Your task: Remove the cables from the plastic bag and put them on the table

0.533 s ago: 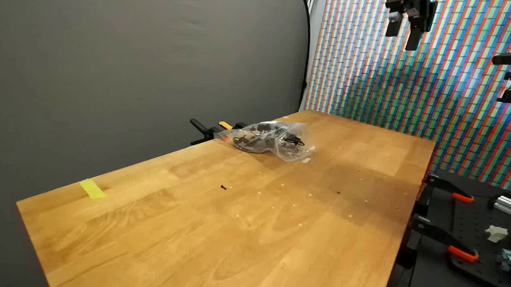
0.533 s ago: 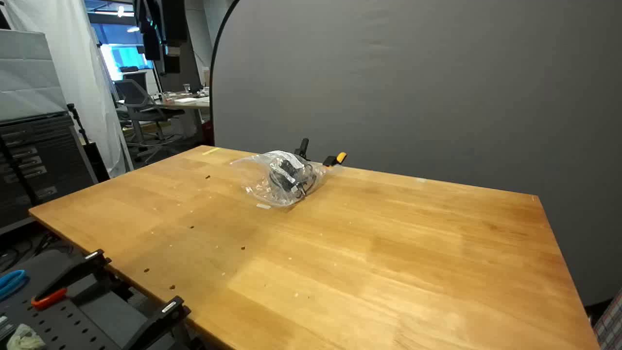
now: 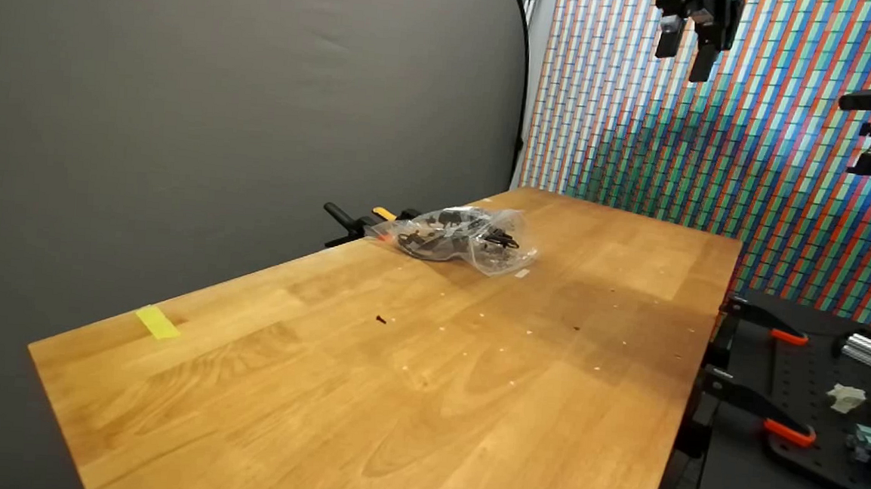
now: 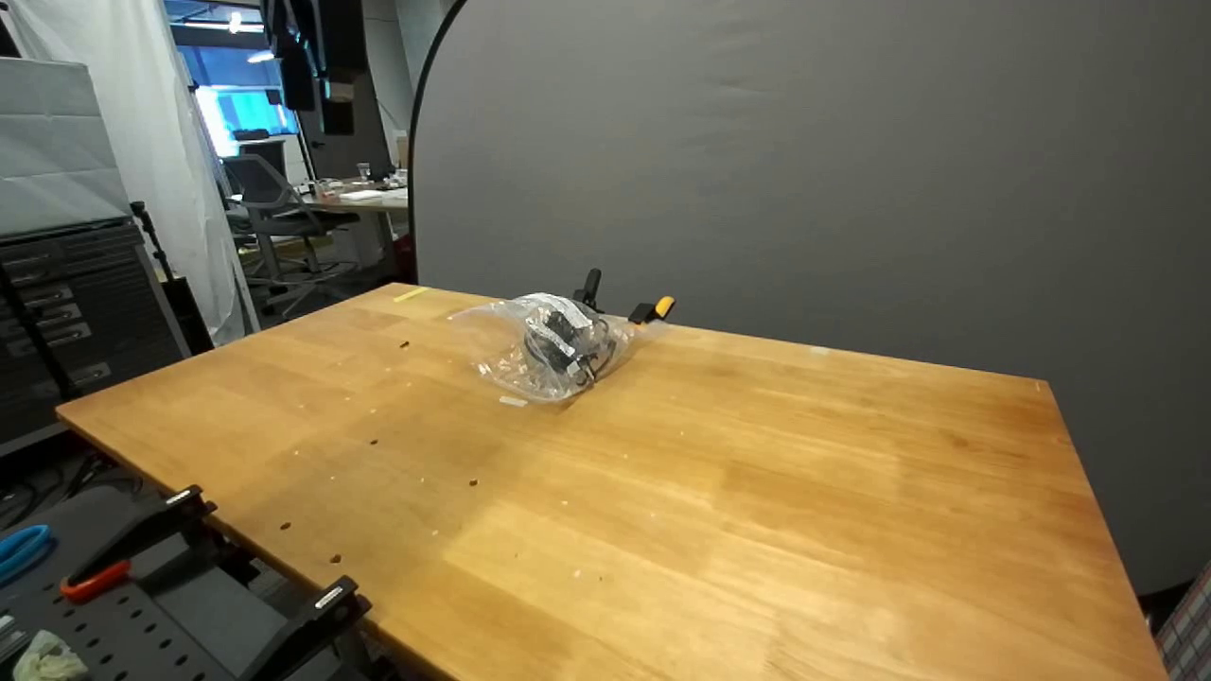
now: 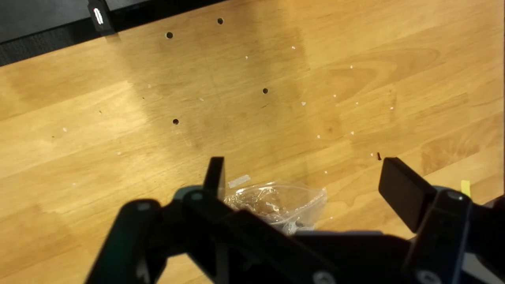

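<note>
My gripper (image 5: pixel 305 173) hangs high above a wooden table (image 5: pixel 118 169), its two black fingers (image 5: pixel 406 193) spread wide apart, one near 8 o'clock and one near 4 in the wrist view. Just short of 6 o'clock in that view lies the clear plastic bag (image 5: pixel 280 203), on the table and well below those fingers, part of it hidden behind the gripper itself. Dark cables (image 3: pixel 500 239) sit bunched inside the bag, visible through the crumpled film in both exterior views; where the bag's mouth lies, I cannot tell. A pale strip (image 5: pixel 239 181) lies just beside the bag, at 10 o'clock from it as my wrist sees it.

In an exterior view I appear between 1 and 2 o'clock from the bag, against a multicoloured patterned backdrop (image 3: pixel 622 158). From the bag in the same view, a small dark screw-shaped piece (image 3: pixel 380 318) lies on the wood near 7 o'clock, a yellow strip (image 3: pixel 158 322) near 8 by the table's edge, and two black clamps (image 3: pixel 758 404) with orange ends between 3 and 4, at the opposite edge.

In an exterior view, a black handle (image 4: pixel 592 284) rises at 1 o'clock from the bag and a yellow-tipped handle (image 4: pixel 663 307) just past 2, both at the table's edge. A grey screen (image 4: pixel 804 189) stands behind them, and an office chair (image 4: pixel 260 184) is in the background at 10 o'clock.
</note>
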Robot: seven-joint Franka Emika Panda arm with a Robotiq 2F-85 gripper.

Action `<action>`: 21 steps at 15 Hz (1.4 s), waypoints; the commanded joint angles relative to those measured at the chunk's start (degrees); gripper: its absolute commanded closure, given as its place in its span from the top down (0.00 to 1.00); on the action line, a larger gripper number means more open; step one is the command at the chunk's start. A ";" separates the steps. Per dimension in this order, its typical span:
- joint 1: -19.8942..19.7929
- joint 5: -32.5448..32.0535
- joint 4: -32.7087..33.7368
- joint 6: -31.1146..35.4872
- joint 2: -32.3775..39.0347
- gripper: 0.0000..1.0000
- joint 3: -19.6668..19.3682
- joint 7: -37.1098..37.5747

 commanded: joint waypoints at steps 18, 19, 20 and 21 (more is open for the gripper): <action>4.13 18.19 1.40 21.26 19.63 1.00 4.97 3.17; 4.19 17.71 1.58 21.07 20.74 1.00 5.46 3.92; 4.23 17.24 1.89 20.58 22.21 1.00 5.92 4.78; 4.11 16.81 1.97 21.04 23.52 1.00 6.41 5.91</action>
